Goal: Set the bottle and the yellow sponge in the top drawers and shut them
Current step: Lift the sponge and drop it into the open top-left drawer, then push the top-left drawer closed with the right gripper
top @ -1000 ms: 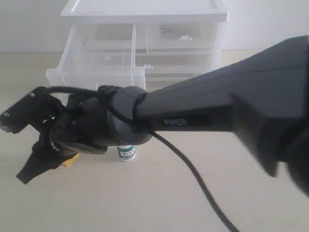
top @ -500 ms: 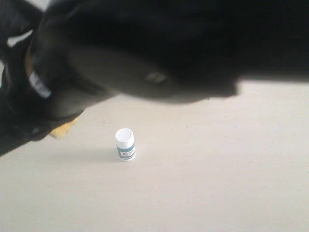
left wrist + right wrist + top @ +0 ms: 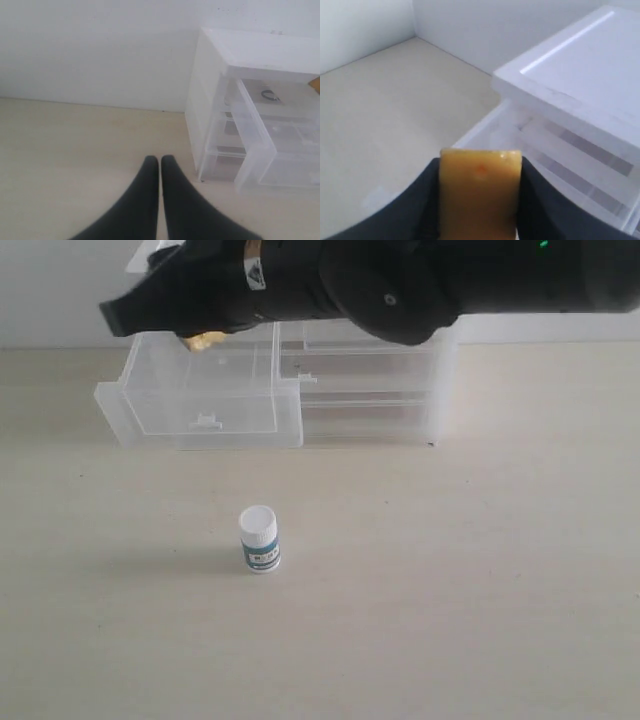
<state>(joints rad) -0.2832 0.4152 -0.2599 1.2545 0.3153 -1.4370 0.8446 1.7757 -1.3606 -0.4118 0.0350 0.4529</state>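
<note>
My right gripper (image 3: 195, 328) reaches across from the right, shut on the yellow sponge (image 3: 205, 340), and holds it above the pulled-out top left drawer (image 3: 130, 400). In the right wrist view the sponge (image 3: 480, 195) sits clamped between the dark fingers (image 3: 422, 200), with the open drawer (image 3: 492, 127) beyond it. The bottle (image 3: 259, 538) stands upright on the table in front of the chest. The top right drawer (image 3: 370, 337) is pushed in, partly hidden by the arm. My left gripper (image 3: 160, 161) is shut on nothing, high over bare table beside the chest (image 3: 212, 90).
The white-framed chest (image 3: 445, 380) stands at the back against a white wall, its full-width lower drawers (image 3: 370, 415) pushed in. The dark right arm (image 3: 430, 280) spans the top of the exterior view. Bare table surrounds the bottle.
The right arm has lifted the sponge from the table left of the bottle and carried it up and back over the open left drawer. The bottle has not moved.
</note>
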